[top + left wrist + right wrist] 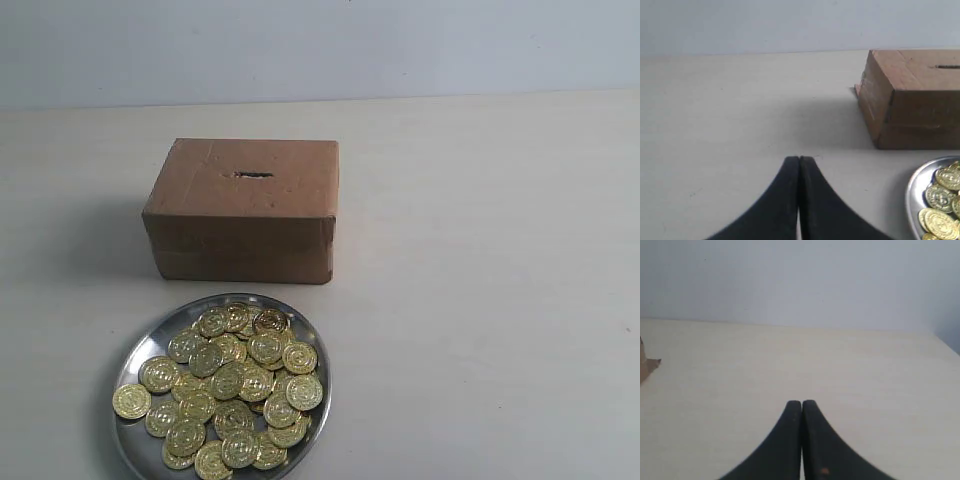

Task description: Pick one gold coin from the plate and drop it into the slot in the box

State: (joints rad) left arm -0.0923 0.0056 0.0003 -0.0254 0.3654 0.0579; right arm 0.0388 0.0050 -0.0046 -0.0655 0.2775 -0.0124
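Observation:
A brown cardboard box [243,210] stands on the pale table, its dark slot [252,175] cut in the top face. In front of it lies the shiny silver plate [138,350] heaped with several gold coins [232,385]. Neither arm shows in the exterior view. In the left wrist view my left gripper [799,159] is shut with nothing in it, well above bare table, with the box [912,100], its slot [947,66] and the plate's rim [913,189] off to one side. My right gripper [801,403] is also shut and empty, over bare table away from the box.
The pale table [500,300] stretches wide around the box and plate, ending at a plain light wall [320,45] behind. A corner of the box [646,365] peeks in at the edge of the right wrist view.

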